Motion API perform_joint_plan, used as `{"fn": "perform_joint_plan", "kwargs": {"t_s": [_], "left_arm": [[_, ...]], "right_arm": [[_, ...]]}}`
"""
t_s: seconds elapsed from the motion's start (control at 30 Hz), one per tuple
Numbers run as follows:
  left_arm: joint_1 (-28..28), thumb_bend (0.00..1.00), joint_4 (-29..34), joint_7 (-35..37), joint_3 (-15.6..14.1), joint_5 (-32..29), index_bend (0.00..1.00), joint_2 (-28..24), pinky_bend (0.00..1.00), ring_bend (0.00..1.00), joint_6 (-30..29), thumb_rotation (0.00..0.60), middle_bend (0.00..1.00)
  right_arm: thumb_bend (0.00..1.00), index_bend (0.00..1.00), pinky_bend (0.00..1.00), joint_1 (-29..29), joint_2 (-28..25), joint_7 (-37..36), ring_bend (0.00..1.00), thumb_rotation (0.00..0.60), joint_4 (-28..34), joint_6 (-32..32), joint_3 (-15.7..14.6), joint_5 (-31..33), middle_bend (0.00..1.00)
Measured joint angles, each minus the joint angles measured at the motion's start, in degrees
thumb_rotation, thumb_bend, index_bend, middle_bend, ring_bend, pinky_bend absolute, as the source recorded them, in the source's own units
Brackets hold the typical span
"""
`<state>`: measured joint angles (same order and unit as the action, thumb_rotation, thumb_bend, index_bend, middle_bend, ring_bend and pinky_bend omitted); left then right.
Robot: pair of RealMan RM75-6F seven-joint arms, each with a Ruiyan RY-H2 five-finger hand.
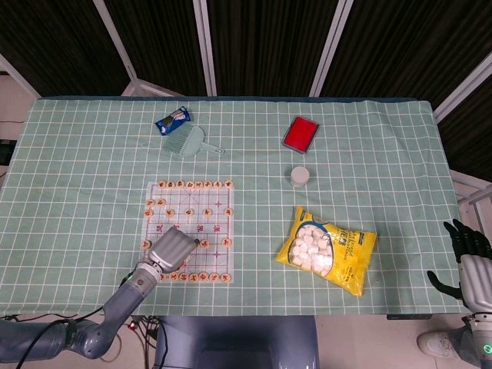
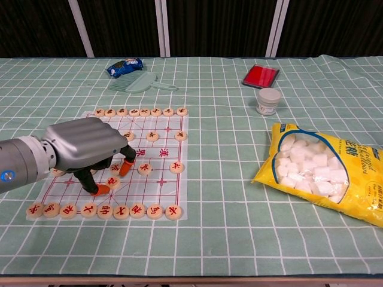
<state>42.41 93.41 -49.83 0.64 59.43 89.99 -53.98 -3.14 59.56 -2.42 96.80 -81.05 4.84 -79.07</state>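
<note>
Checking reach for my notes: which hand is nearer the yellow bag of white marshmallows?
Right. The right hand hangs past the table's right edge, just beyond the yellow bag of white marshmallows. The left hand is over the chess board, farther across the table.

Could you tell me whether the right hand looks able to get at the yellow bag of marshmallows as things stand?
Probably yes: the right hand hangs off the table's edge, apart from the yellow bag, with only bare tablecloth between.
</note>
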Motion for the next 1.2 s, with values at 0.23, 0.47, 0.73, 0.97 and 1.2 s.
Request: {"fn": "perform_joint_plan", "kwargs": {"t_s": [0.23, 0.47, 0.73, 0.97, 1.2], "left_arm": [[0.9, 0.25, 0.2, -1.1, -0.5, -2.0, 0.49, 0.4, 0.91, 0.93, -0.4, 0.6, 1.0], [1.0, 0.31, -0.3, -0.3, -1.1, -1.8, 0.52, 0.8, 0.91, 0.93, -1.2, 0.6, 1.0], [0.9, 0.31, -0.4, 1.5, -1.2, -0.4, 0.52, 0.9, 0.91, 0.93, -2.1, 0.6, 1.0], [0.9, 0.31, 2.2, 3.4, -0.7, 1.9, 0.52, 0.0, 0.91, 0.93, -3.2, 0.6, 1.0], [1.3, 0.31, 3.9, 4.3, 0.4, 3.4, 0.52, -1.1, 0.91, 0.93, -4.4, 0.6, 1.0]], "right_arm": [[0.3, 0.0, 0.0, 0.0, 0.0, -0.1, 0.0, 0.6, 0.0, 0.1, 0.0, 0.1, 0.0], [0.3, 0.0, 0.0, 0.0, 0.0, -0.3, 0.0, 0.6, 0.1, 0.1, 0.1, 0.2, 0.0], [0.3, 0.0, 0.0, 0.0, 0.0, -0.4, 0.0, 0.6, 0.1, 0.1, 0.1, 0.2, 0.0], [0.3, 0.0, 0.0, 0.1, 0.0, -0.5, 0.0, 0.6, 0.1, 0.0, 0.1, 0.1, 0.0], [0.3, 0.0, 0.0, 0.1, -0.1, -0.5, 0.0, 0.6, 0.1, 0.0, 0.1, 0.1, 0.0]]}}
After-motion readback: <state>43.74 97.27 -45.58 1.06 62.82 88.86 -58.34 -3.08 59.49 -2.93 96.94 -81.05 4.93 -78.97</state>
